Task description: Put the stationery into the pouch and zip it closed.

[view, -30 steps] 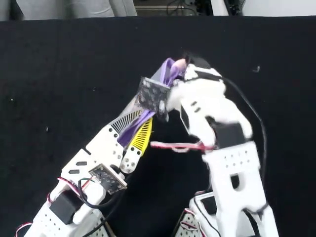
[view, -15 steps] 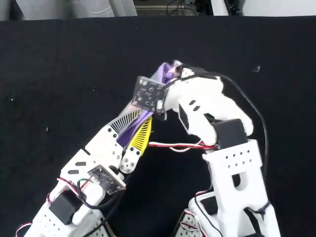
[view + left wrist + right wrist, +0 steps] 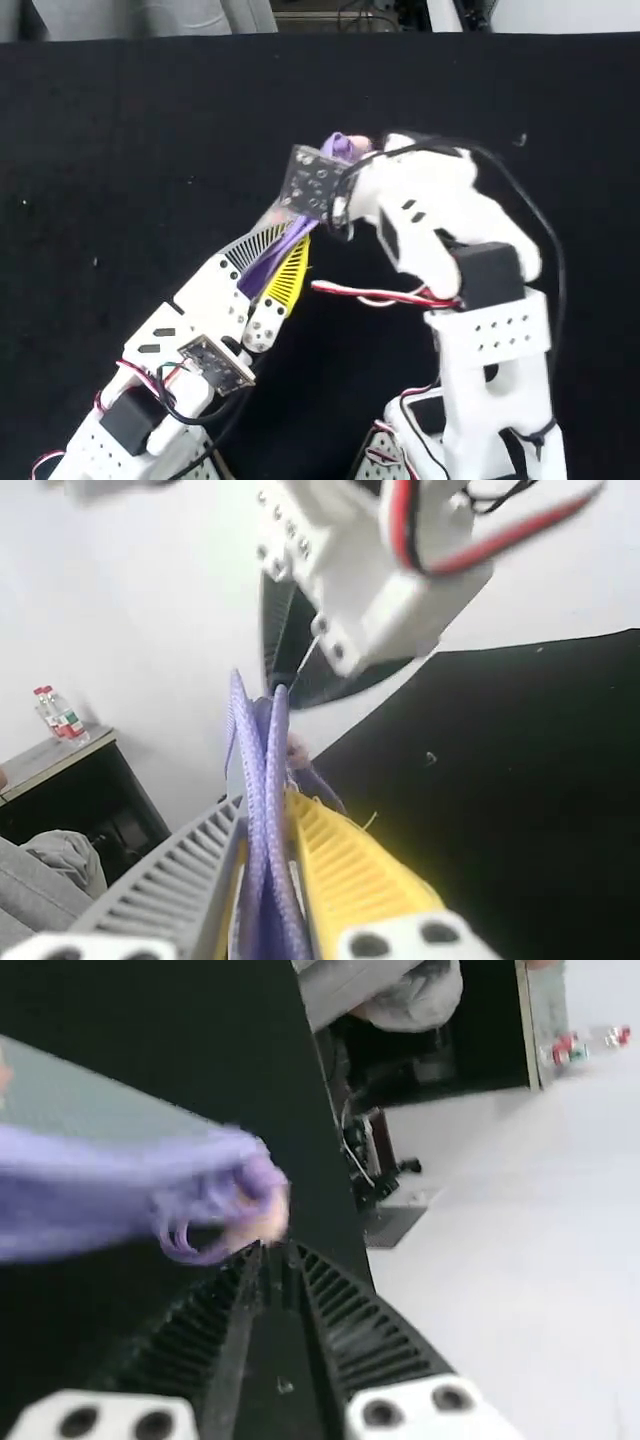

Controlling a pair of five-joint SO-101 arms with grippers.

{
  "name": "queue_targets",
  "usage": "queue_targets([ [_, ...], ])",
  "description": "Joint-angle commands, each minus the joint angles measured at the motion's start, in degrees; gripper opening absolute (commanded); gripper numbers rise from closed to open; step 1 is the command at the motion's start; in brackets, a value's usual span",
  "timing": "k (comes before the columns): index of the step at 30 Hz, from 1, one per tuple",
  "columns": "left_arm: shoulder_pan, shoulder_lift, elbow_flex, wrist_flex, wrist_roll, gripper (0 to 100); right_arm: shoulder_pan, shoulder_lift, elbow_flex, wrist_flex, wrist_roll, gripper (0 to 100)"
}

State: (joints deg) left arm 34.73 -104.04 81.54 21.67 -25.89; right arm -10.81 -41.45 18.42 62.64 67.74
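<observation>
A purple pouch (image 3: 339, 149) hangs above the black table, pinched edge-on between the grey and yellow fingers of my left gripper (image 3: 291, 240). In the left wrist view the pouch (image 3: 256, 742) stands up out of that gripper (image 3: 265, 802), which is shut on it. My right gripper (image 3: 272, 1252) is at the pouch's far end (image 3: 120, 1195), fingers shut together on a small pinkish zipper pull (image 3: 266, 1220). From the high view, the right arm's wrist board (image 3: 318, 183) covers the pouch's middle. No loose stationery is visible.
The black table (image 3: 120, 150) spreads wide on all sides of the arms. The right arm's white body (image 3: 440, 215) and its red cable (image 3: 370, 295) cross just right of the pouch. The table's far edge (image 3: 320, 34) borders a room with furniture.
The right arm has shifted slightly to the right, and its wrist board has tilted at the pouch's end. The left arm has kept still with the pouch in its grip.
</observation>
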Motion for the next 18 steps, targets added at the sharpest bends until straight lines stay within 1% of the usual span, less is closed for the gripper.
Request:
queue_targets([
  [1, 0.4, -0.5, -1.9, -1.9, -0.7, 3, 4.3, -0.2, -4.2, 1.4, 0.6, 1.1],
  [7, 0.7, -0.5, -2.3, -1.9, -0.5, 3, 7.8, -2.2, -3.3, 4.6, -0.4, 1.9],
  [9, 1.0, -0.5, -2.3, -2.1, -0.5, 3, 8.6, -3.8, -2.6, 5.1, -3.6, 6.4],
  [11, 1.0, -0.5, -2.4, -2.5, -0.5, 3, 9.1, -6.4, -2.5, 5.4, -7.6, 13.8],
  [14, 1.0, -0.5, -4.3, -2.5, -0.5, 3, 8.5, -11.8, -1.7, 7.0, -7.1, 23.0],
  [18, 1.0, -0.5, -7.6, -2.5, -0.6, 3, 4.7, -19.9, 2.5, 8.8, -6.2, 24.3],
])
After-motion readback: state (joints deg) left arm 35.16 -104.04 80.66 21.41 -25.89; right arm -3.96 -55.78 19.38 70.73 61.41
